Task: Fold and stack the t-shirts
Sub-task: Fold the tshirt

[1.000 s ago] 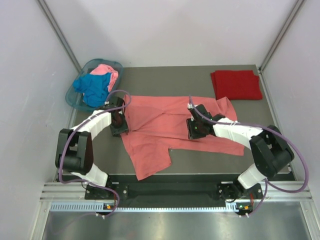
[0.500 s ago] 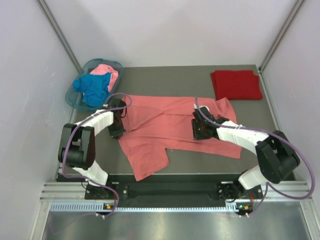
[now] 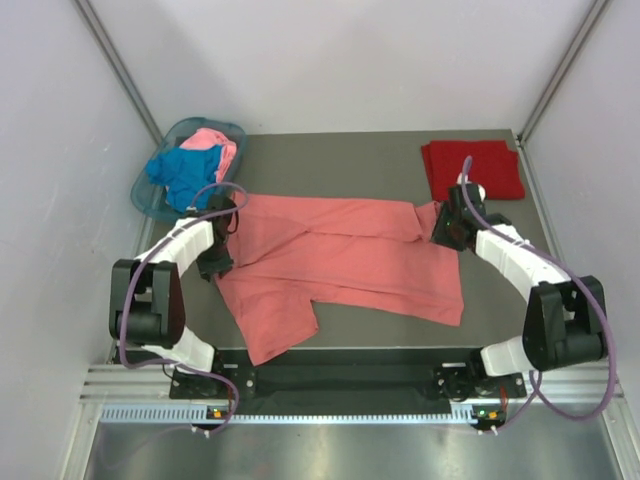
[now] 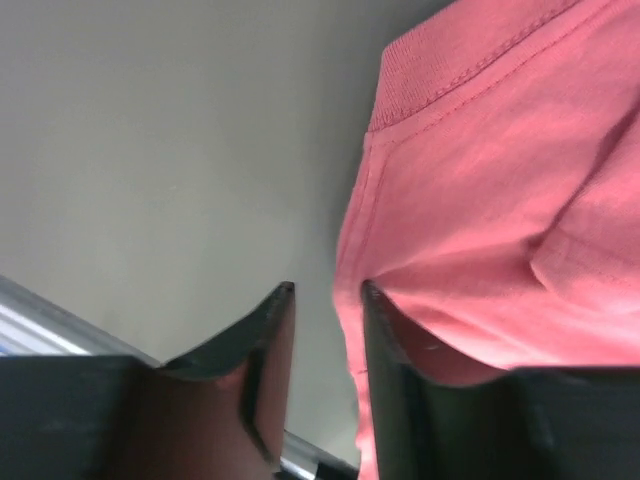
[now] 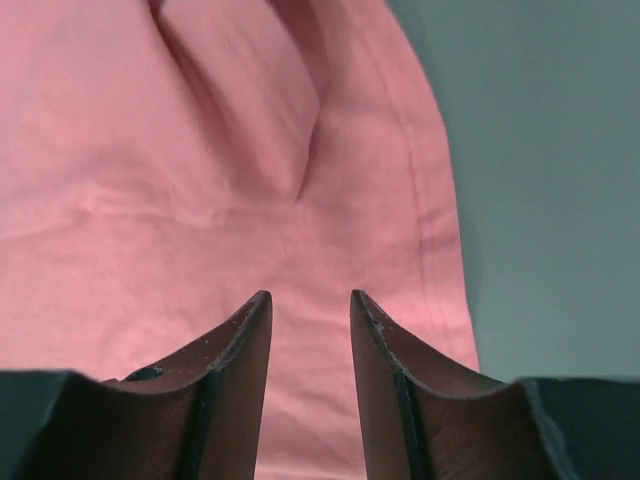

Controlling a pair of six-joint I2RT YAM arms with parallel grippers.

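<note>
Salmon-coral t-shirt [image 3: 345,255] spread out mid-frame, one arm at each end.
It lies on the bench [image 3: 340,160], long axis left to right. My left end effector [image 4: 325,290] sits just beside its left edge and my right end effector [image 5: 310,295] over its upper-right corner. Both are slightly parted and grip nothing.

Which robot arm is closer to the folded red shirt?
Right. The right end effector sits just beside the folded dark red shirt. The left end effector is far off, at the opposite edge of the salmon shirt.
</note>
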